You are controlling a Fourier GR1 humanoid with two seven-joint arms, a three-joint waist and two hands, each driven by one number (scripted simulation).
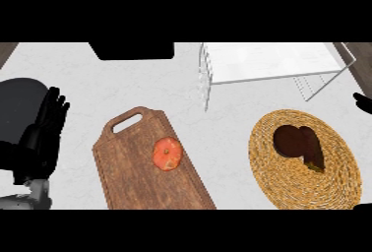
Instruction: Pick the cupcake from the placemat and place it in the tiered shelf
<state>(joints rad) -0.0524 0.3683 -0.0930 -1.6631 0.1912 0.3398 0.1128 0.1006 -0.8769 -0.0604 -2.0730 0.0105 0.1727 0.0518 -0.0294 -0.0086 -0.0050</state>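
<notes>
While the dark cupcake (296, 141) lies on the round woven placemat (289, 184), the left robot hand (42, 135) rests open.

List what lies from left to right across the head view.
Black left hand → brown wooden cutting board bearing a round red tomato → round woven straw placemat holding the dark brown cupcake → black right hand at the edge.
</notes>
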